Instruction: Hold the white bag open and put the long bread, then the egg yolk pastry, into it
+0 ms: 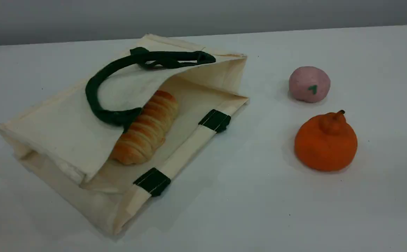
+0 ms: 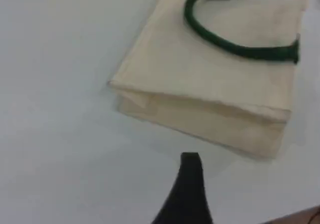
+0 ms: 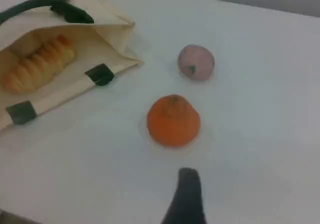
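Note:
The white bag lies on its side at the left of the table, its mouth facing right and gaping open. Inside that mouth rests the long bread, partly under the upper cloth and the dark green handle. The right wrist view shows the bag's mouth with the bread in it. The egg yolk pastry is in the bag, behind the long bread. Neither arm shows in the scene view. My left gripper's fingertip hangs above the table near the bag's closed bottom. The right fingertip hovers high above the table, holding nothing.
A pink ball with a green mark and a round orange tangerine-shaped item sit on the white table right of the bag. Both also show in the right wrist view: the pink ball and the orange item.

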